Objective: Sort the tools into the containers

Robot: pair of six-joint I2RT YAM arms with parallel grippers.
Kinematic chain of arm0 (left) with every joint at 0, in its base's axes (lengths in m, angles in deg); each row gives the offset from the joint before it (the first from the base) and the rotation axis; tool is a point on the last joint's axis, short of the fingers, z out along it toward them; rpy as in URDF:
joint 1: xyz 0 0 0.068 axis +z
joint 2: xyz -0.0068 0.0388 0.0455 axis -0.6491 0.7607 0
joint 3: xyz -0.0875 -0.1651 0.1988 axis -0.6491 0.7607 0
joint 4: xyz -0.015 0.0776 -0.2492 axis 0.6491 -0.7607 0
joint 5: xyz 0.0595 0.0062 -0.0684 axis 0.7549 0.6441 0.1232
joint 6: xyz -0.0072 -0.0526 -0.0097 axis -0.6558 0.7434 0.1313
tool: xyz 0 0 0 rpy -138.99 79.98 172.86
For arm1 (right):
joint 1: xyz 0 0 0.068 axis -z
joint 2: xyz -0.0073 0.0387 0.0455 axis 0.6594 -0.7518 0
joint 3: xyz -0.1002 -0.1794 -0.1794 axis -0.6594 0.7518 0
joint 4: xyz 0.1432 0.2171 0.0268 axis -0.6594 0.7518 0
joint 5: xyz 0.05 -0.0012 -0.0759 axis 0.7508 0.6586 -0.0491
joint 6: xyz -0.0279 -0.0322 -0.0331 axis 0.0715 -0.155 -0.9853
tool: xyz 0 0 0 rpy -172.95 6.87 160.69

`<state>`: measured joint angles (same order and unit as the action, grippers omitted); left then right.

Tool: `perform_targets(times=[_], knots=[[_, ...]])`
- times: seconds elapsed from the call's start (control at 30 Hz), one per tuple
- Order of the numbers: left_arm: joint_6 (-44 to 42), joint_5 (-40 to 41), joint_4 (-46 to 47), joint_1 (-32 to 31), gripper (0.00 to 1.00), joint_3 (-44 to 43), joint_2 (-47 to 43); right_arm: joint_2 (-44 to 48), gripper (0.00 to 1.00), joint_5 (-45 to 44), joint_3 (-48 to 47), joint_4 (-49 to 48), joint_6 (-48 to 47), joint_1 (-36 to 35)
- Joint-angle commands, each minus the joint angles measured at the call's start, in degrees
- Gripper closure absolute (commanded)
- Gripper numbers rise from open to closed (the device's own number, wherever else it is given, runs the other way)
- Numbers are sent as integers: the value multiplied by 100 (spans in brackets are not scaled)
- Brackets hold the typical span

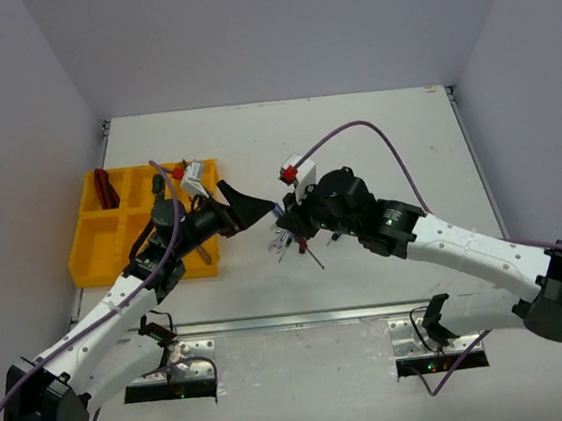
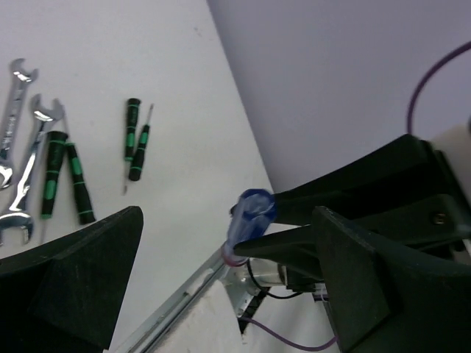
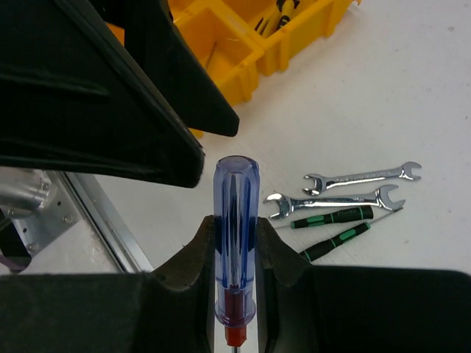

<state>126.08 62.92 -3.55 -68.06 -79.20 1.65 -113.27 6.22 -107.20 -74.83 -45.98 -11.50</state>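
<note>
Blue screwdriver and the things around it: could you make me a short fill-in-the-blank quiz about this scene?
1. The right gripper is shut on a screwdriver with a clear ____ handle.
2. The left gripper, close to that handle, stands wide ____.
3. On the table lie ____ silver wrenches, side by side.
4. The tray with compartments is coloured ____.

Missing words: blue; open; two; yellow.
</note>
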Motion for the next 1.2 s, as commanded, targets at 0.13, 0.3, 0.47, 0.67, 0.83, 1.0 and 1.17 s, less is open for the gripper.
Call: perform_targets(times=[0.13, 0.3, 0.47, 0.67, 0.83, 1.0, 1.17], knots=[[527, -118, 1565, -799, 31, 20, 162, 975, 100, 662, 802, -1266, 143, -42], [478, 90, 1587, -1176, 36, 3, 372, 1030, 100, 671, 744, -1246, 169, -42], [371, 231, 1374, -1263, 53, -40, 487, 1180, 100, 594, 769, -1280, 220, -42], [216, 199, 1230, -1363, 55, -202, 694, 1315, 100, 544, 678, -1278, 200, -42], [120, 130, 1225, -1515, 54, -281, 775, 1252, 100, 432, 607, -1244, 182, -42], [-26, 120, 1125, -1574, 100, -435, 810, 1175, 100, 338, 611, -1253, 181, -42], [-479, 1779, -745, -1553, 100, -1165, 728, 1196, 39, -207, 611, -1110, 324, -42]])
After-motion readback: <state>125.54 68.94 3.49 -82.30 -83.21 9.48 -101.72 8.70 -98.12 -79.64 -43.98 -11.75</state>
